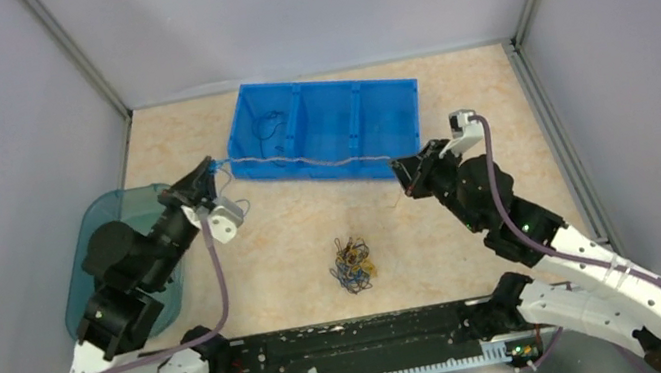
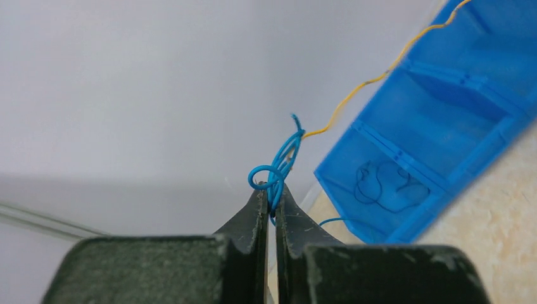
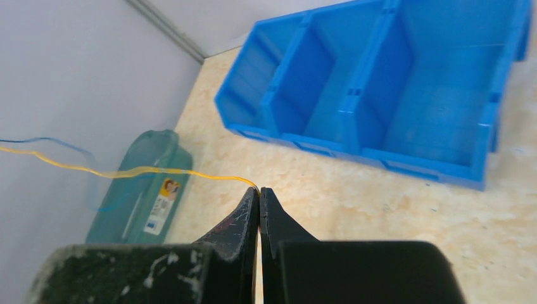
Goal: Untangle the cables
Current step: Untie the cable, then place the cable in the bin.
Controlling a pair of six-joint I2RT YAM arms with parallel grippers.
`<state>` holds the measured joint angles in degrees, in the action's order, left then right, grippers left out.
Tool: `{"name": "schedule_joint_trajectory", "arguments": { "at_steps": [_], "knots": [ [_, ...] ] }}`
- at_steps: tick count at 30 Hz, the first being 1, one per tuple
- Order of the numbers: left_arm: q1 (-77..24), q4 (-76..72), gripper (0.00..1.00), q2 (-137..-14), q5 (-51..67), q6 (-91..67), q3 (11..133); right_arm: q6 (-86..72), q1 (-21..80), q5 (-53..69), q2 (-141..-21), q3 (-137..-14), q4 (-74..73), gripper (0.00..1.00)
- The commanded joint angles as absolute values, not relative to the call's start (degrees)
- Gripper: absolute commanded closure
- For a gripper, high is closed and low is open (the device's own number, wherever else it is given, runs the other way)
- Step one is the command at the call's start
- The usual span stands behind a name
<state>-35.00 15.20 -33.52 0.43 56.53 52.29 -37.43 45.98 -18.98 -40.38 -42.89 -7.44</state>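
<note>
Two arms are in play here, with one yellow cable [image 1: 312, 161] pulled out in a wavy line between them, up off the desk [image 1: 266, 248] and running across the front of the blue bin [image 1: 393, 115]. The left tool [image 2: 271, 193] has its fingers pressed together on a knot of blue cable [image 2: 278, 164], and the yellow one hooks into that blue loop just above the tips. The right tool [image 3: 259, 190] is pinched shut on the other end of the yellow cable, right at its tips.

The rest of the cables [image 1: 352, 264] are a little curly heap of black, blue and yellow-orange on the desk, between the two arms and nearer the bases. One more dark wire [image 1: 271, 127] lies curled in the bin's left compartment. There's also a teal tub [image 1: 85, 258] on the far left, partly under the left arm.
</note>
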Motion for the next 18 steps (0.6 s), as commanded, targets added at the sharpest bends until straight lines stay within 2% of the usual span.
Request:
{"name": "schedule_joint_trajectory", "arguments": {
  "at_steps": [1, 8, 13, 18],
  "knots": [
    [-34.8, 15.8, 1.00, -35.3, -1.1, 49.7, 61.8, -37.4, 45.5, -29.5, -38.9, -45.6, -13.1, 1.00],
    [-34.8, 19.3, 1.00, -40.6, 0.2, 40.6, 69.7, -38.8, 45.5, -36.2, -39.1, -47.7, -20.8, 1.00],
    [-34.8, 21.3, 0.96, -45.5, 8.3, 35.5, 72.3, -35.5, 45.5, -25.1, -36.2, -42.2, -8.7, 1.00],
    [-34.9, 19.7, 0.96, -55.2, 12.6, 31.0, 74.8, -36.5, 45.4, -16.7, -37.6, -39.2, -3.7, 1.00]
  ]
}}
